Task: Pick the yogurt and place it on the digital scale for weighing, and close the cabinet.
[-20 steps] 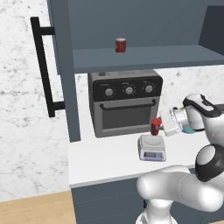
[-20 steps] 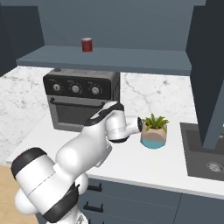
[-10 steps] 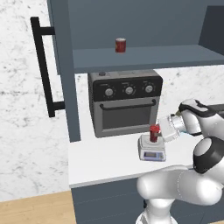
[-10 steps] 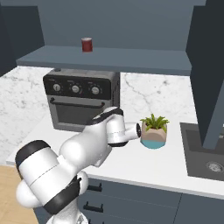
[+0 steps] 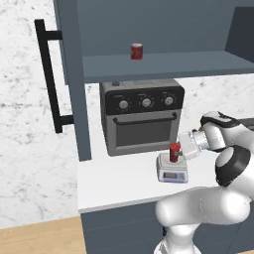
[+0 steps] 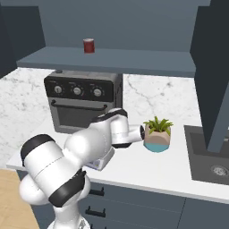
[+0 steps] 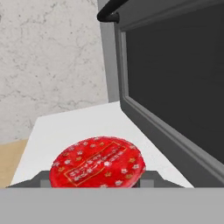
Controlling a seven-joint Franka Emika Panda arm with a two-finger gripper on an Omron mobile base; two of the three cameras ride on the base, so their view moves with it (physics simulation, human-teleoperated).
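The yogurt (image 5: 174, 150), a dark red cup with a brighter red top, stands upright on the light-grey digital scale (image 5: 172, 172) in front of the toaster oven. My gripper (image 5: 178, 154) reaches in from the right and is shut on the cup's sides. I cannot tell whether its base presses on the platform. In the hand view the yogurt's red starred lid (image 7: 97, 162) lies between my fingertips (image 7: 42, 178). The cabinet (image 5: 163, 30) above is open, its door (image 5: 71, 74) swung out at left with a black bar handle (image 5: 49, 79). My arm hides most of the scale (image 6: 101, 163) in the right base view.
A red can (image 5: 136, 51) stands on the cabinet shelf. The grey toaster oven (image 5: 142, 116) sits just behind the scale. To the right are a potted plant (image 6: 157, 134) and a sink (image 6: 210, 156). Another open cabinet door (image 6: 214, 71) hangs above the sink.
My gripper has carried the yogurt down and slightly left, from above the scale onto its platform. Most of the drop came early; it has barely moved since.
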